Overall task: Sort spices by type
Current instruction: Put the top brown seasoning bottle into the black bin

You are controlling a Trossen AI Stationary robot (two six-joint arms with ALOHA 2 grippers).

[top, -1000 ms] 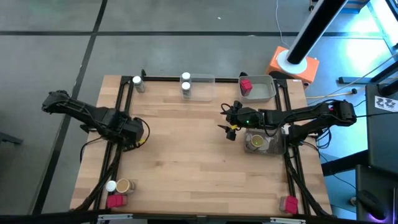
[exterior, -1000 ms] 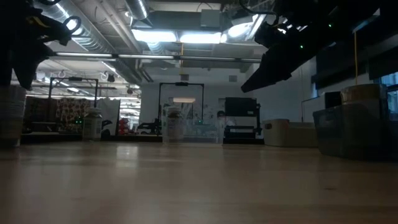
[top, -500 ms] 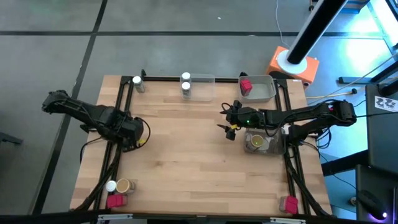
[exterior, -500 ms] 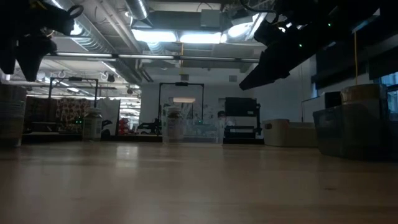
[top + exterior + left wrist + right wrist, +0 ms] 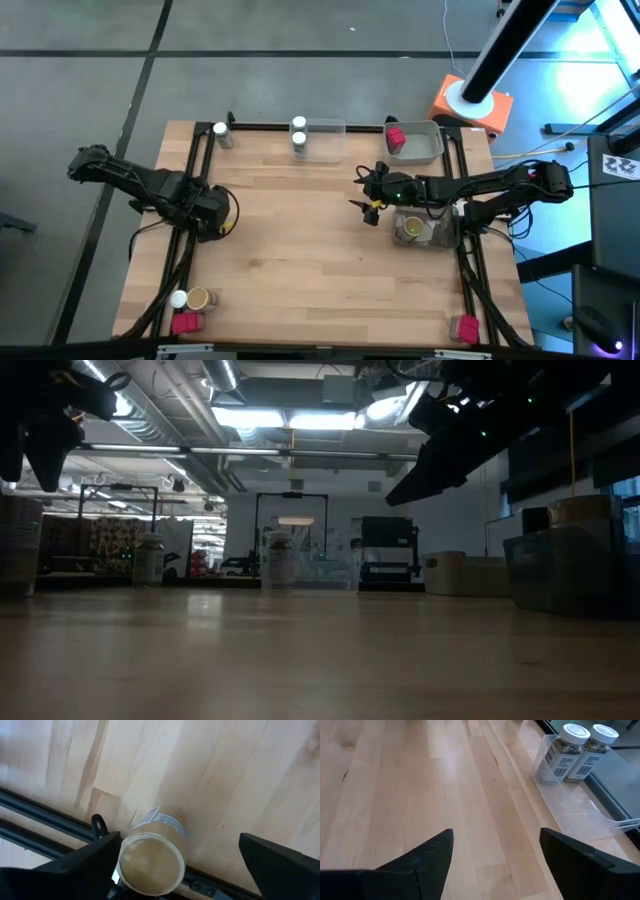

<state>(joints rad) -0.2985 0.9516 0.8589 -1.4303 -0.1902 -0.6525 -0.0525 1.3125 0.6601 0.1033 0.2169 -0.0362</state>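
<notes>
My left gripper is open near the table's left edge, pointing down over a tan-brown round jar. The jar stands upright on its base on the wood, and one finger shows on each side of it. In the low view the fingers end above the jar's top, clear of it. My right gripper hangs open and empty above the table's right middle. Two white-lidded jars stand in a clear tray at the far edge.
A lone white-lidded jar stands far left. A red packet lies in a grey tray, and a tan jar in a dark tray beside my right arm. Three spices stand near left, a red packet near right. Black rails run beside the jar.
My left gripper has spread its fingers wider above the tan jar, which stands where it stood.
</notes>
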